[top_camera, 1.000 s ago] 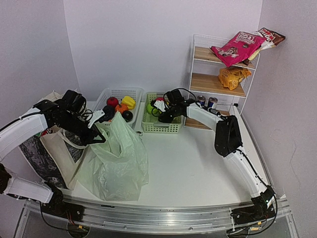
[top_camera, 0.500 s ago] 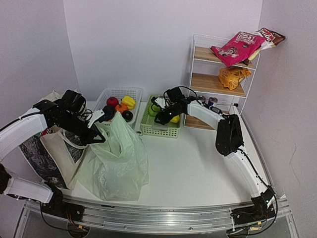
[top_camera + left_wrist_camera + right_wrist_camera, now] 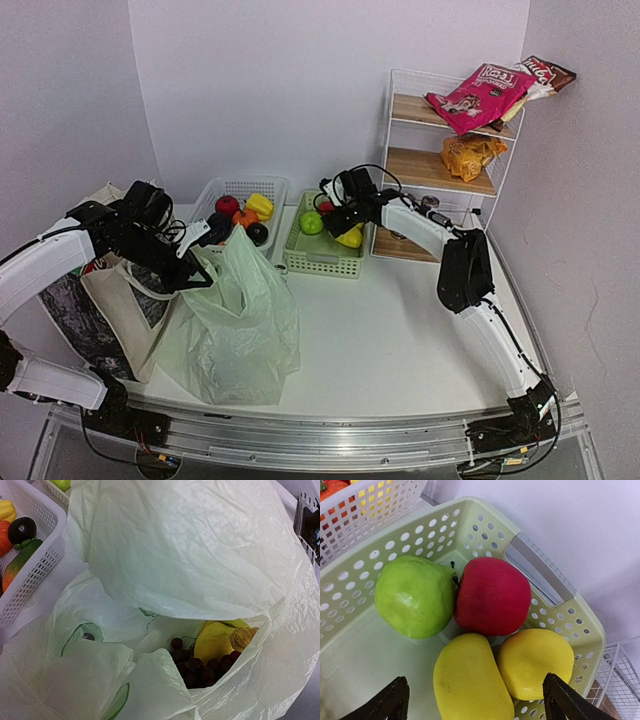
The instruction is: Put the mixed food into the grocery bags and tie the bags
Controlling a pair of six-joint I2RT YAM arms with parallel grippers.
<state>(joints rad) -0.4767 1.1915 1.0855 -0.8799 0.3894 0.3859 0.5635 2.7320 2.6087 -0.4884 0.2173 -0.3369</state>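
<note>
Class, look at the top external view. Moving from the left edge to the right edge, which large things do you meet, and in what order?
tote → plastic bag → green basket → shelf. The white basket is left out because it overlaps the bag.

Left side of the frame, the left pincer (image 3: 197, 262) is pinched on the top edge of the pale-green plastic bag (image 3: 240, 330), which slumps on the worktop (image 3: 400, 340) right against the beige tote (image 3: 110, 300). Up in the middle, the right pincer (image 3: 335, 213) hangs over the green basket (image 3: 322, 260) holding a green fruit (image 3: 311, 222) and a yellow fruit (image 3: 351, 238), with the white basket (image 3: 245, 185) just beside it. Upper right, a wire shelf (image 3: 395, 120) carries a pink snack packet (image 3: 478, 95) and an orange packet (image 3: 470, 152).
</note>
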